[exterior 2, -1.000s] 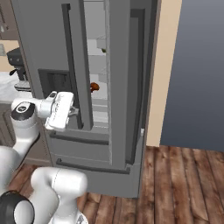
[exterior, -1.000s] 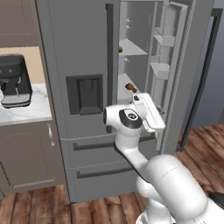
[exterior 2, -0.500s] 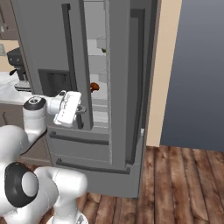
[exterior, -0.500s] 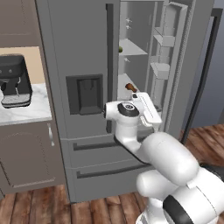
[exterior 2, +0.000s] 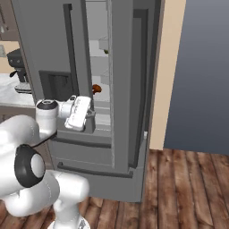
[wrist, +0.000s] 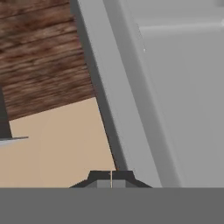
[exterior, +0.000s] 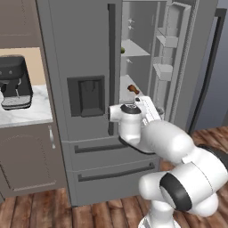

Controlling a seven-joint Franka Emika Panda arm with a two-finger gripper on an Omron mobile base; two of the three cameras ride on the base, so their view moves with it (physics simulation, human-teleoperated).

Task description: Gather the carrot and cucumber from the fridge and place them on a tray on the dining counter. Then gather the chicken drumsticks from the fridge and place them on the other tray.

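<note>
The grey fridge [exterior: 89, 53] stands with its right door [exterior: 178, 62] swung open. On a middle shelf lies a brown chicken drumstick [exterior: 132, 88], also visible in the right base view [exterior 2: 96, 88]. A small green item [exterior: 122, 50], perhaps the cucumber, sits on a higher shelf. My gripper [exterior 2: 92, 115] hovers at the fridge opening, just below and in front of the drumstick, apart from it. Its fingertips [wrist: 111, 179] are pressed together with nothing between them. The carrot, the trays and the dining counter are out of view.
A black coffee machine [exterior: 15, 82] stands on the marble counter [exterior: 26, 116] left of the fridge. Two drawers [exterior: 111, 164] run below the fridge doors. The open door's bins [exterior: 164, 71] stand close to the hand's right. Wood floor [exterior 2: 188, 188] lies to the right.
The arm has folded, its elbow rising. The hand has edged a little closer to the fridge opening. The gripper stays shut.
</note>
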